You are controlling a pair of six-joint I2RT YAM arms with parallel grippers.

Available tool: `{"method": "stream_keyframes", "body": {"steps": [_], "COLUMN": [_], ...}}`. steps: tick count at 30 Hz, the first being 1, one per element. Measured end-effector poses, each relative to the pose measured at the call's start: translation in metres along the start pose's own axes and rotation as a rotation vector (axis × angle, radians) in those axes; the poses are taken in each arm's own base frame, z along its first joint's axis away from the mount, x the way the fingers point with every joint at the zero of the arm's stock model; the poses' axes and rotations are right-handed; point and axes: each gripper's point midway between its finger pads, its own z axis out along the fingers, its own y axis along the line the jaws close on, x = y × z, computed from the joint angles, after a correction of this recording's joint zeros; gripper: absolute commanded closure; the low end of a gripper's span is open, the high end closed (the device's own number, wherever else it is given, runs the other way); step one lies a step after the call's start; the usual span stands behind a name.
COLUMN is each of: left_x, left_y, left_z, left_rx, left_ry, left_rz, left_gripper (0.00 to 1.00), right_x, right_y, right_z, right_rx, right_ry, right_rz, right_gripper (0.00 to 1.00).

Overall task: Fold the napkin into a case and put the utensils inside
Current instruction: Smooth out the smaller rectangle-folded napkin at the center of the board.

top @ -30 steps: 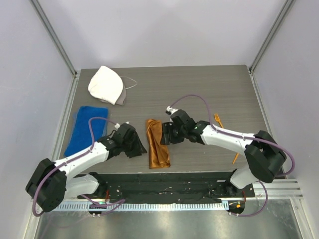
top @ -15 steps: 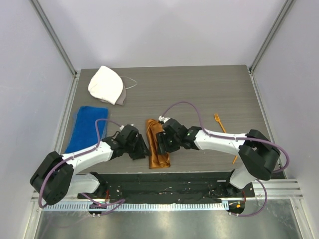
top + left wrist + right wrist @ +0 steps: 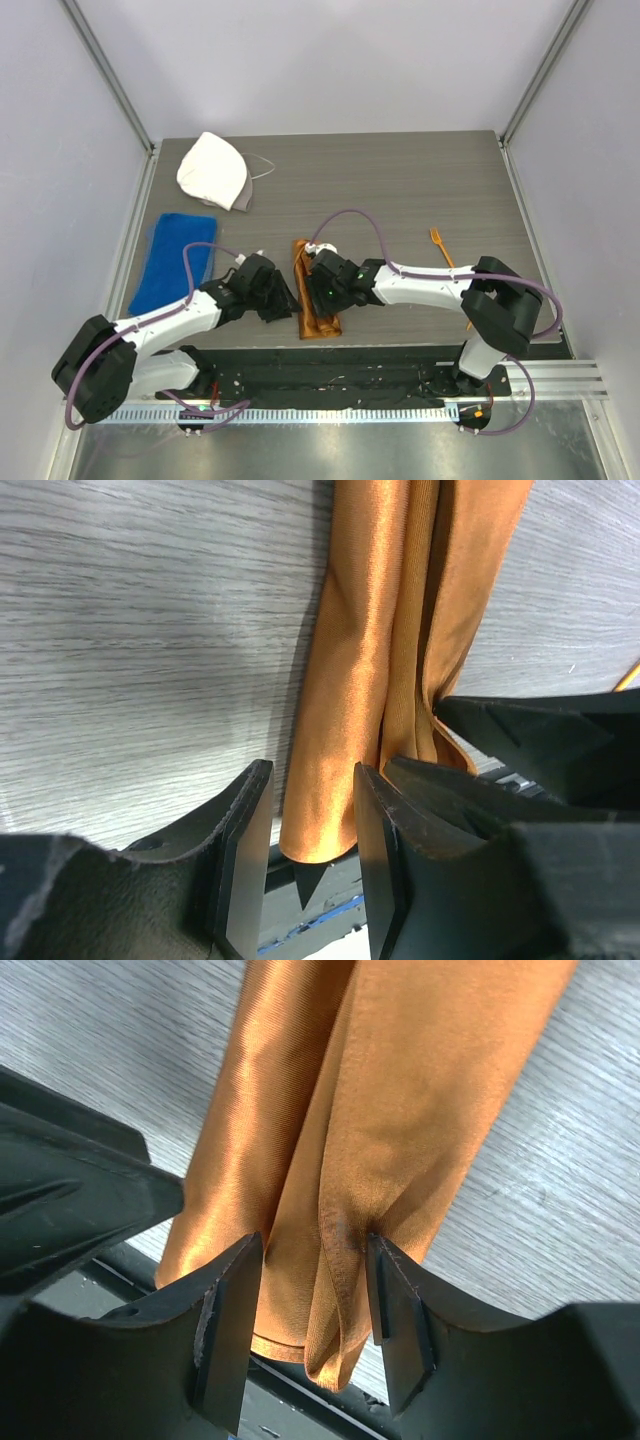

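Napkin [image 3: 365,660] strip between fingers [image 3: 225,1330] up close, fork [image 3: 438,241] clearest overhead

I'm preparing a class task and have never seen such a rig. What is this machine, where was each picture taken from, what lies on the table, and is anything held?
These are two robot arms bolted at the table's near edge, each ending in a two-finger gripper. The wide picture comes from a fixed camera overhead. The two close-ups come from cameras on the wrists, so black fingers frame them. On the grey table lie a blue towel, a white cloth cap, an orange fork and the rust-orange napkin, folded into a narrow strip. The left gripper and right gripper meet toward the strip's near end. Each has its jaws apart astride the cloth's folds; neither has pinched or lifted it.
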Motion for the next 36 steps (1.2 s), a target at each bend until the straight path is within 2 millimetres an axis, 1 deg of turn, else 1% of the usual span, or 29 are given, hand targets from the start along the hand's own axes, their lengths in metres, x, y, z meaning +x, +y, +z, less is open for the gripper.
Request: {"method": "stream_keyframes", "body": {"steps": [5, 8, 9, 11, 12, 14, 16, 18, 19, 20, 23, 24, 26, 27, 29, 32, 36], "left_x": [0.0, 0.004, 0.006, 0.01, 0.011, 0.012, 0.013, 0.011, 0.01, 0.008, 0.006, 0.006, 0.007, 0.008, 0.011, 0.013, 0.015], "left_y": [0.003, 0.006, 0.008, 0.01, 0.01, 0.009, 0.009, 0.007, 0.005, 0.004, 0.001, 0.002, 0.004, 0.005, 0.008, 0.009, 0.005], "left_z": [0.002, 0.008, 0.01, 0.011, 0.012, 0.012, 0.012, 0.01, 0.008, 0.007, 0.004, 0.005, 0.007, 0.009, 0.012, 0.014, 0.015], "left_rx": [-0.017, -0.043, -0.053, -0.063, -0.063, -0.061, -0.06, -0.053, -0.047, -0.039, -0.027, -0.031, -0.043, -0.051, -0.065, -0.068, -0.054], "left_ry": [-0.002, 0.017, 0.025, 0.036, 0.04, 0.043, 0.041, 0.029, 0.023, 0.015, 0.002, 0.003, 0.01, 0.014, 0.024, 0.029, 0.029], "left_rz": [-0.004, 0.001, 0.004, 0.01, 0.013, 0.019, 0.021, 0.02, 0.02, 0.021, 0.021, 0.019, 0.01, 0.006, 0.003, 0.004, -0.002], "left_gripper": [0.57, 0.58, 0.58, 0.58, 0.58, 0.58, 0.57, 0.57, 0.57, 0.57, 0.61, 0.64, 0.68, 0.73, 0.79, 0.85, 0.89], "right_x": [-0.002, -0.002, -0.001, -0.001, 0.0, 0.0, 0.0, 0.001, 0.001, 0.001, 0.0, 0.0, -0.002, -0.004, -0.005, -0.007, -0.012], "right_y": [0.003, 0.002, 0.001, 0.0, 0.0, -0.001, -0.002, -0.004, -0.005, -0.006, -0.008, -0.008, -0.006, -0.006, -0.004, -0.002, 0.004], "right_z": [0.001, 0.003, 0.004, 0.005, 0.006, 0.007, 0.007, 0.007, 0.006, 0.006, 0.005, 0.005, 0.004, 0.003, 0.002, 0.0, -0.002], "right_rx": [0.032, 0.06, 0.071, 0.09, 0.097, 0.109, 0.12, 0.133, 0.137, 0.143, 0.154, 0.155, 0.155, 0.155, 0.153, 0.146, 0.124], "right_ry": [-0.006, -0.002, 0.0, 0.003, 0.005, 0.007, 0.007, 0.007, 0.006, 0.006, 0.004, 0.005, 0.002, 0.0, -0.003, -0.005, -0.012], "right_rz": [-0.015, -0.024, -0.028, -0.035, -0.037, -0.039, -0.039, -0.036, -0.036, -0.035, -0.035, -0.035, -0.034, -0.033, -0.032, -0.03, -0.023], "right_gripper": [0.46, 0.47, 0.49, 0.53, 0.57, 0.62, 0.71, 0.78, 0.83, 0.86, 0.94, 0.96, 0.98, 0.99, 0.99, 0.99, 0.99]}}
